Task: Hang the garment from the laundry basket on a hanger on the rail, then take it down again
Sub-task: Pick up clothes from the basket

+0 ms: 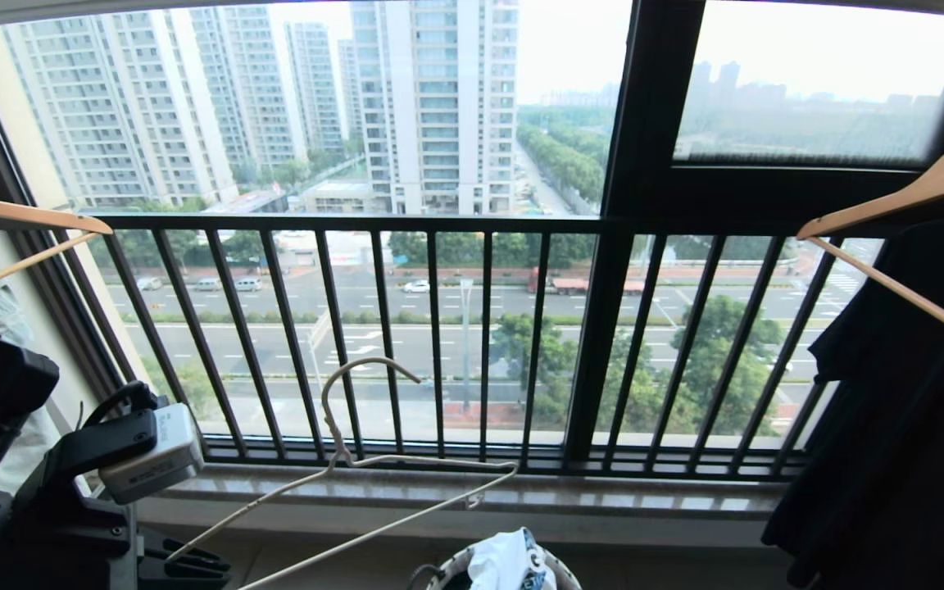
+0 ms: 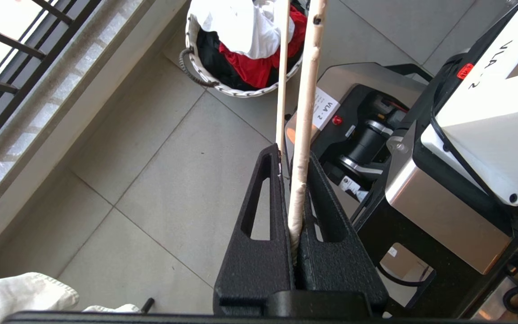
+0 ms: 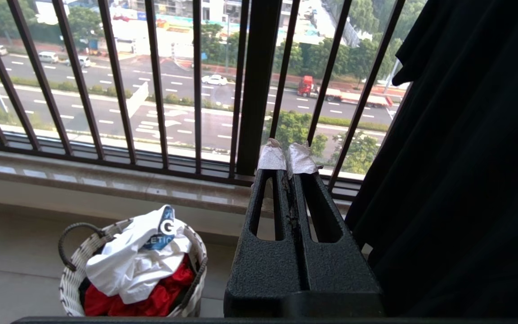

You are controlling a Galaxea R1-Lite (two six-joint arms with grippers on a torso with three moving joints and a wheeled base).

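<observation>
A thin cream-white wire hanger slants up from the lower left, its hook raised in front of the window bars. My left gripper is shut on one end of the hanger; in the head view it sits at the bottom left. The white garment with a blue print lies crumpled on top in the woven laundry basket on the floor below the sill, also seen in the head view. My right gripper is shut and empty, beside a hanging black garment. The rail shows only as a grey strip at the top edge.
A wooden hanger with pale cloth hangs at the left. Another wooden hanger carries a black garment at the right. Black window railing stands over a stone sill. Red cloth lies in the basket. My base stands near it.
</observation>
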